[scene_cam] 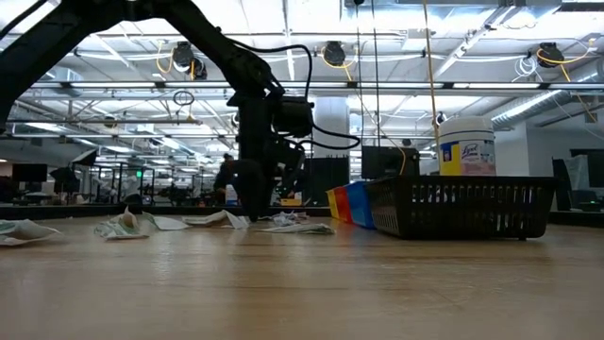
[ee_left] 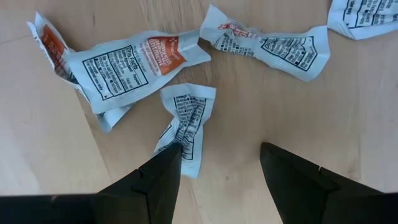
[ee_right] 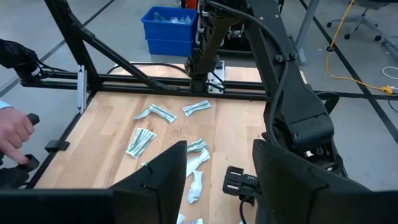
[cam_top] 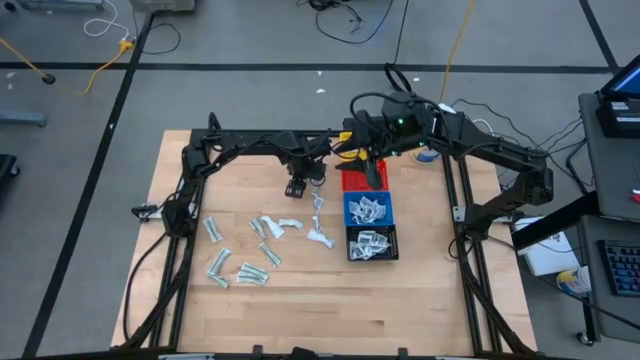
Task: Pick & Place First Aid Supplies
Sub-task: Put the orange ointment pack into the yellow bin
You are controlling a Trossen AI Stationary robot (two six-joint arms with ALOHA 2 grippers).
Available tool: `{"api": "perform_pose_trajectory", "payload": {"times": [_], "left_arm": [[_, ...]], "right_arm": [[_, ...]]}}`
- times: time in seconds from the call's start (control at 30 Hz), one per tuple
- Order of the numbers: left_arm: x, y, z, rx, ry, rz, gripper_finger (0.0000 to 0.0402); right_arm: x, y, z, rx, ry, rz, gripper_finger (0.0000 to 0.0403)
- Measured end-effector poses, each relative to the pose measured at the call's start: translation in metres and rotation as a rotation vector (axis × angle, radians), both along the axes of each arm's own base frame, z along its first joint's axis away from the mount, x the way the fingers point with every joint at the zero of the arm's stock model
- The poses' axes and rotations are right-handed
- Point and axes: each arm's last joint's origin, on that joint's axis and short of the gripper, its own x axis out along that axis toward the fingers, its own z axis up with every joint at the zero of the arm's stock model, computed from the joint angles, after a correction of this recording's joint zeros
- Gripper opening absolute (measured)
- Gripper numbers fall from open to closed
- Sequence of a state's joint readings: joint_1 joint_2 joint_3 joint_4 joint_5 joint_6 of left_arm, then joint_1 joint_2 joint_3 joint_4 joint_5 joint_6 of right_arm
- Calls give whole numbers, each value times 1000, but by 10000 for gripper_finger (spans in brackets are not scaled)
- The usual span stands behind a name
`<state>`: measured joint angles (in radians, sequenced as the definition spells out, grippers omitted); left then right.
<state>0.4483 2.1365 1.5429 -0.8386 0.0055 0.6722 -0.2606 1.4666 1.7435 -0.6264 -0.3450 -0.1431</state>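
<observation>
L gripper (ee_left: 219, 165) low over bench (cam_top: 400, 300), jaws open, nothing held, astride white sachet (ee_left: 186, 124). R gripper (ee_right: 217, 165) above red bin (cam_top: 355, 180), jaws open, empty.

1. Pale wooden table top (cam_top: 330, 290): light plank grain, smooth, with a soft sheen in the low view;
2. Small white printed sachets (ee_left: 134, 62): thin crinkled film or coated paper, creased, faintly glossy, with crimped ends;
3. Pale green long wrappers (cam_top: 250, 273): thin and wrinkled;
4. Black mesh basket bin (scene_cam: 461, 208): open lattice, matt, plastic by its look;
5. Blue plastic bin (cam_top: 368, 210): smooth walls;
6. Left gripper (ee_left: 221, 165): dark matt fingers (ee_left: 155, 183), smooth and hard-looking.
</observation>
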Motion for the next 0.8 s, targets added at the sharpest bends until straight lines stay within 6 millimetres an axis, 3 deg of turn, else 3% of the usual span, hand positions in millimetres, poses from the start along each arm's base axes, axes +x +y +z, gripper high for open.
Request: {"api": "perform_pose_trajectory", "payload": {"times": [0.3,0.6,0.8], "left_arm": [[0,-1,4,9,-12,-23,170],[2,-7,-4,-81,-3,-16,12],[-1,-8,0,-127,-7,49,3]], "right_arm": [[1,2,0,-7,-1,9,171],[3,2,-7,-4,10,10,171],[4,1,-10,-27,14,19,171]]}}
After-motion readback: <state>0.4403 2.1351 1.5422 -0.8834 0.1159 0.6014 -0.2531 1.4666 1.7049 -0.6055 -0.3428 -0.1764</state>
